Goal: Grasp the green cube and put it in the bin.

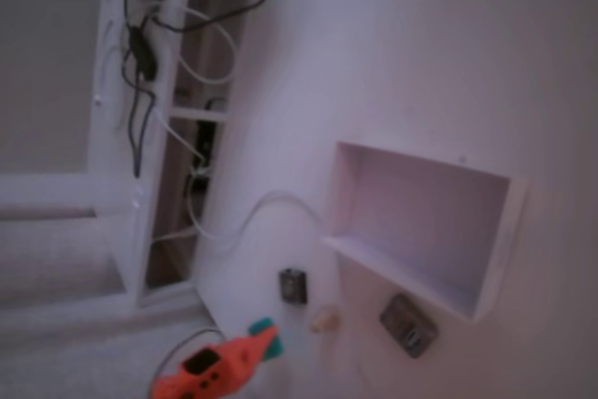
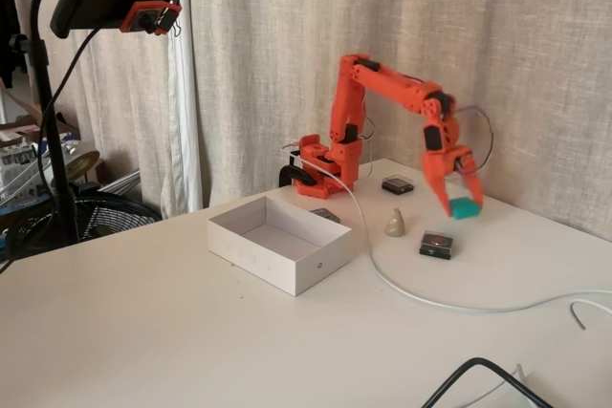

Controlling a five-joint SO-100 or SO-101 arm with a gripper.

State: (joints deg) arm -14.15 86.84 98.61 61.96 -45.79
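The green cube (image 2: 467,208) is a small teal block, and my orange gripper (image 2: 463,204) is shut on it at the right of the table, slightly above the surface. In the other fixed view the cube (image 1: 270,344) shows at the tip of the gripper (image 1: 264,336) near the bottom edge. The bin (image 2: 256,257), a white open tray with low walls, stands left of the gripper and apart from it. It looks empty, and it appears as a white box (image 1: 342,195) to the upper right.
Below the cube lies a dark square block (image 2: 436,245), with a beige lump (image 2: 395,224) to its left. Another dark block (image 2: 398,185) sits near the arm's base. A white cable (image 2: 402,289) curves across the table. A camera stand (image 2: 57,93) rises at the left.
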